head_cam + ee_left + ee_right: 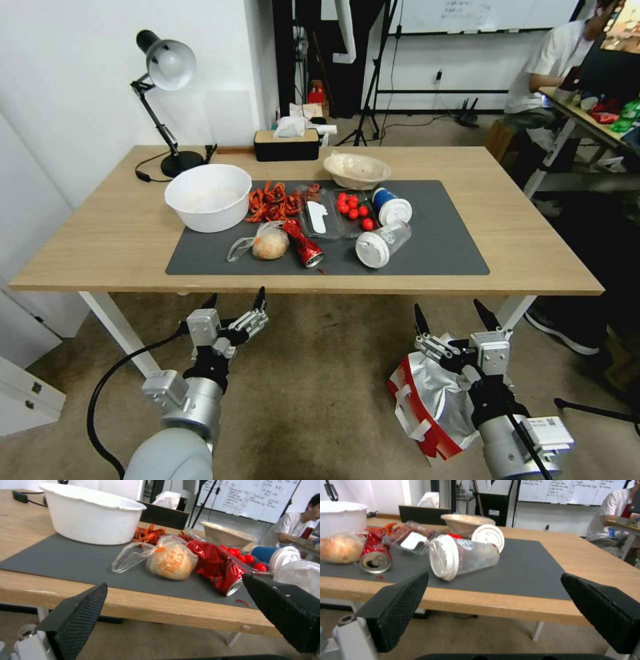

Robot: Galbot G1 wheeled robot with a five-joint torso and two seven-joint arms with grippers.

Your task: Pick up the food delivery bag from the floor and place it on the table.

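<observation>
While wide open, right gripper (455, 311) empty above food delivery bag (427, 400); left gripper (237, 298) empty above bare floor.

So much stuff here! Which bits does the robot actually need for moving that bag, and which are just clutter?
Needed:
food delivery bag, on the floor
table
right gripper, open above the bag
left gripper, open

Clutter:
white bowl
bagged bread roll
crushed can
cups
lamp

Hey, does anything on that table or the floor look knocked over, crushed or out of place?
Yes. On the dark mat, a clear lidded cup and a blue cup lie on their sides, beside a crushed red can. The food delivery bag sits crumpled on the floor.
</observation>
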